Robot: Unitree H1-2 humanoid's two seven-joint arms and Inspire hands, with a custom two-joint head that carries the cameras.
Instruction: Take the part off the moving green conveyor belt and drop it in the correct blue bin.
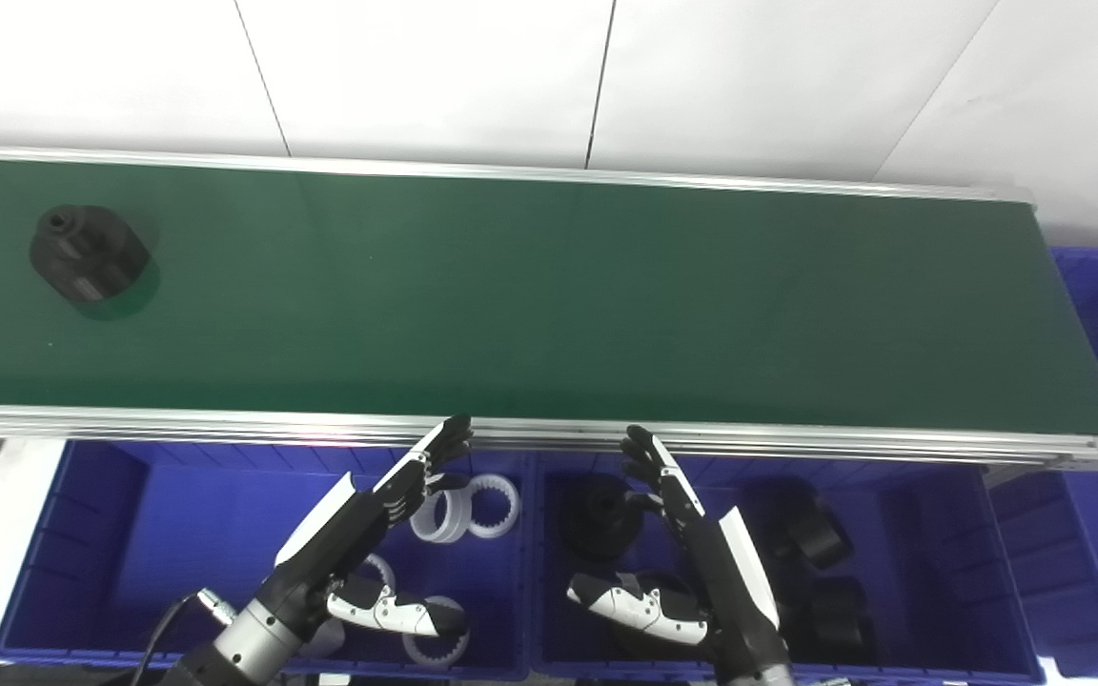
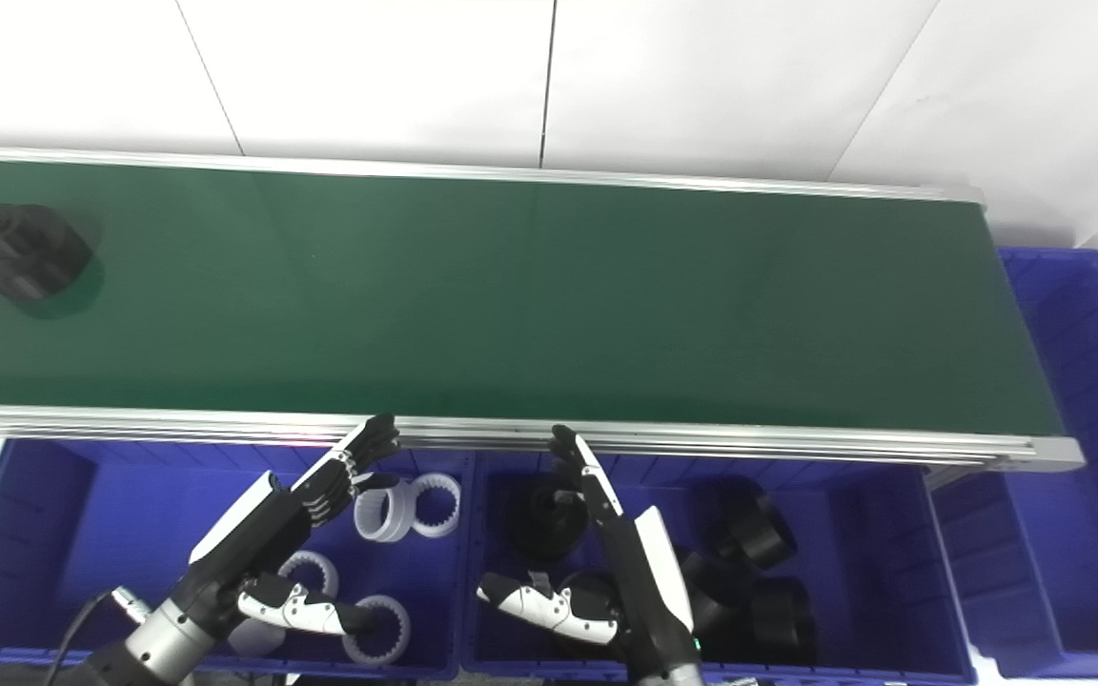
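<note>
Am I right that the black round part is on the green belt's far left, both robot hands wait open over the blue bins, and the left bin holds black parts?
Not quite: the left blue plastic bin holds white toothed rings, as the left eye view shows. The black round part does sit far left on the green conveyor belt, with the left robot hand and right robot hand open.

The scene is viewed steeply downward from two side-by-side head cameras; the conveyor belt (image 1: pixel 549 295) toward 12 o'clock and the blue bins (image 2: pixel 435 657) at 6 o'clock are shared.
</note>
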